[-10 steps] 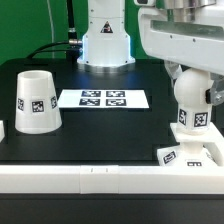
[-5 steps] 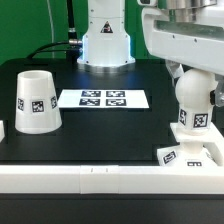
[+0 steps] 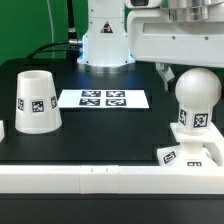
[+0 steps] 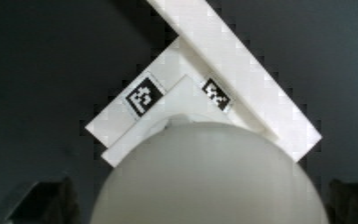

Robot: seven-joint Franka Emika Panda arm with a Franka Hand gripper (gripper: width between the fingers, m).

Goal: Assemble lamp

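The white ball-headed bulb [image 3: 197, 100] stands upright on the low square base [image 3: 190, 152] at the exterior view's right. My gripper [image 3: 192, 62] is around the ball, open, with its jaws apart on either side and holding nothing. In the wrist view the bulb [image 4: 202, 175] fills the middle, over the tagged base [image 4: 158, 105], and dark fingertips [image 4: 43, 200] show at the edges, clear of it. The cone shade [image 3: 33, 100] stands alone at the exterior view's left.
The marker board [image 3: 103, 98] lies flat mid-table. A white rail [image 3: 90, 178] runs along the front edge and shows as a diagonal bar in the wrist view [image 4: 238, 60]. The arm's base [image 3: 105, 40] stands at the back.
My gripper has turned and opened wider around the bulb's ball. The bulb stays standing on the base. The shade has not moved.
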